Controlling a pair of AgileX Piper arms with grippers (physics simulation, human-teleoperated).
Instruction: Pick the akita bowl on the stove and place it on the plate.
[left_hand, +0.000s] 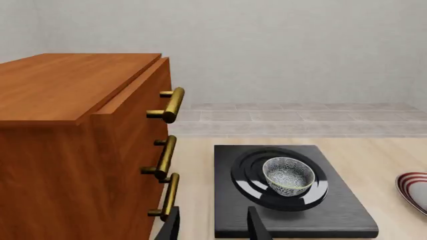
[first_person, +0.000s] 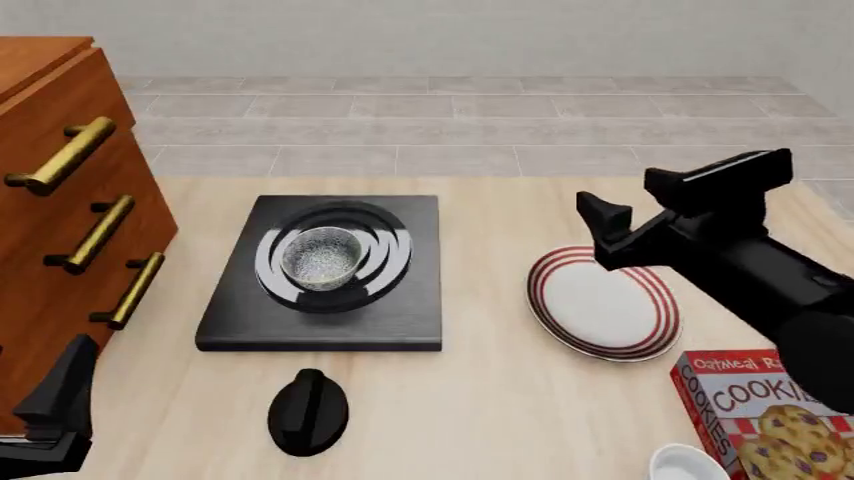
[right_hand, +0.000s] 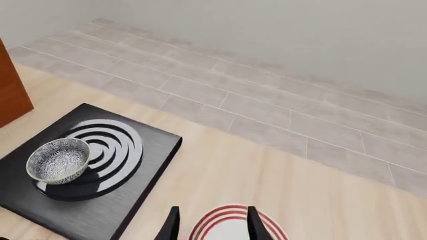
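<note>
Now, line by line:
Right gripper (first_person: 683, 200): above the table, jaws apart, nothing between them.
Left gripper (left_hand: 212, 225): low by the cabinet (first_person: 54, 200), jaws apart, holding nothing.
Bowl (first_person: 324, 259): upright on the burner rings of the stove (first_person: 320, 325), well to the left of the right gripper, ahead of the left one.
Plate (first_person: 603, 303): on the table, just under the right gripper, right of the stove, nothing on it.
Knob (first_person: 308, 410): on the table, close to the stove's near edge.
</note>
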